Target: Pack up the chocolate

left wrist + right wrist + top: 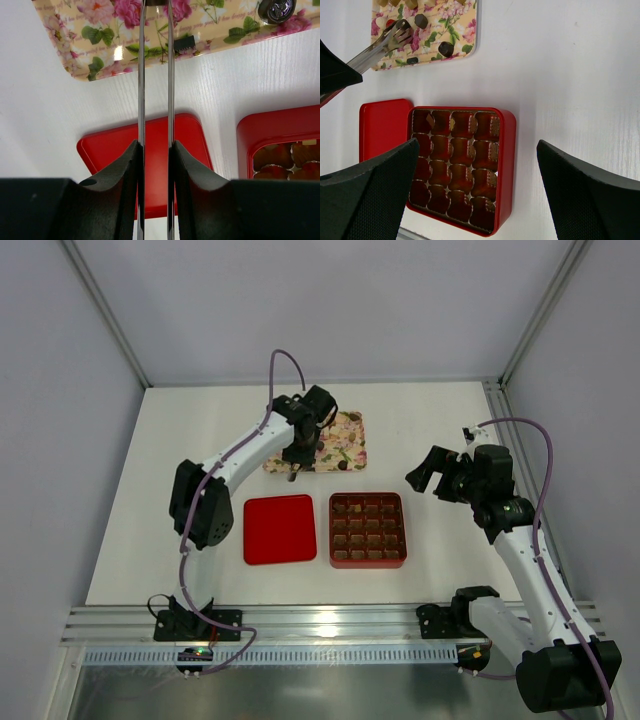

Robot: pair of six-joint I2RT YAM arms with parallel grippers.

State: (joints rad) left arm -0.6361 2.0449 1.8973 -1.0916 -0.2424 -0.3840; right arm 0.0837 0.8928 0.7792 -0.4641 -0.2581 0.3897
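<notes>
Small dark and brown chocolates (421, 20) lie scattered on the flowered tray (465, 30); one round piece (277, 9) shows in the left wrist view. My left gripper (298, 452) (155, 147) is shut on metal tongs (141, 75) and hangs over the tray's near edge (350, 420). The tong tips (400, 32) hover over the tray among the pieces; I cannot tell if they hold one. The red box (367, 562) with its brown gridded insert sits in front of the tray. My right gripper (432, 475) (477, 190) is open and empty, raised to the right of the box.
The red lid (280, 529) lies flat just left of the box, and also shows in the left wrist view (110, 150). A metal rail (330, 625) runs along the table's near edge. Grey walls enclose the back and sides.
</notes>
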